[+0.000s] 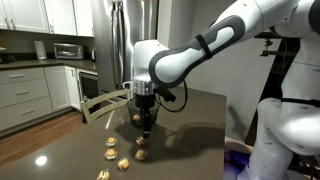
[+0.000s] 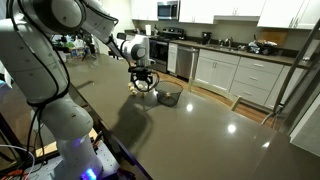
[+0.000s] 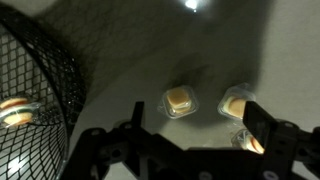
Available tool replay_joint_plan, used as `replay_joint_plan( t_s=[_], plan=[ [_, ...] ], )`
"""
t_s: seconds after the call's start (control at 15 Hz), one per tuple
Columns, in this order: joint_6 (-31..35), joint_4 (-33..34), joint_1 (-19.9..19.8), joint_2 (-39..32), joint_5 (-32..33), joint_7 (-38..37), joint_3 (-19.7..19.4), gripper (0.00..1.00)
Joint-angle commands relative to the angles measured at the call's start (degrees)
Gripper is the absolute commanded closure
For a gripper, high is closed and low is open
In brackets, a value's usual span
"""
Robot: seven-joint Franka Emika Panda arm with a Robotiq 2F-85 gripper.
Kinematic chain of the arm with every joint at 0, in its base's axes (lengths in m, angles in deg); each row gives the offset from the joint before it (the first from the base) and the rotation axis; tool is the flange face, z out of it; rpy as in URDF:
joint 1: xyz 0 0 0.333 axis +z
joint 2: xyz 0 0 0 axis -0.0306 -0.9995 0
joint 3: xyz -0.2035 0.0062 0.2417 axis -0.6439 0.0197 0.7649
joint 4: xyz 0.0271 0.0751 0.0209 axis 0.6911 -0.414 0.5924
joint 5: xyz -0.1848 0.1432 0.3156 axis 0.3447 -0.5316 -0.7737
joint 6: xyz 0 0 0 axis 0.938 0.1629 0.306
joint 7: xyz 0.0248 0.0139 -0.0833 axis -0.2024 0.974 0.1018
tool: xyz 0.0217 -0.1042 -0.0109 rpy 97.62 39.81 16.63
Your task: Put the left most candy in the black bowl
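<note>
My gripper (image 3: 200, 128) is open and empty, just above the dark table, with its fingers to either side of a small group of pale gold-tan wrapped candies. One candy (image 3: 180, 101) lies between the fingers, another (image 3: 237, 102) lies by one finger, and a third (image 3: 250, 140) is partly hidden behind that finger. The black bowl (image 3: 45, 90), made of wire mesh, stands right beside them, and a candy (image 3: 15, 110) shows inside it. In both exterior views the gripper (image 1: 147, 122) (image 2: 143, 82) hangs next to the bowl (image 2: 168, 96). Several more candies (image 1: 112, 154) lie loose on the table.
The dark tabletop (image 1: 200, 110) reaches out to its edges in both exterior views. A white robot base (image 2: 91, 168) stands at the table's side. Kitchen cabinets (image 2: 240, 75) and a fridge (image 1: 125, 45) stand beyond the table.
</note>
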Motion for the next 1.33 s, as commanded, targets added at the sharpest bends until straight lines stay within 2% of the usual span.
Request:
replay_joint_plan(
  t_s=[0.0,0.4,0.8,0.87,1.13,1.27],
  plan=[
    [3.1,-0.1,-0.5,-1.3,0.3,1.7,0.3,0.0],
    [6.5,0.5,-0.5,-4.3,0.1,1.7,0.8,0.0],
    [6.8,1.1,-0.9,-6.2,0.3,1.4,0.9,0.0],
    [6.8,1.1,-0.9,-6.3,0.3,1.5,0.9,0.2],
    [6.7,1.1,-0.9,-6.2,0.2,1.3,0.9,0.46],
    [6.8,1.0,-0.8,-6.1,0.2,1.1,1.0,0.41]
  ],
)
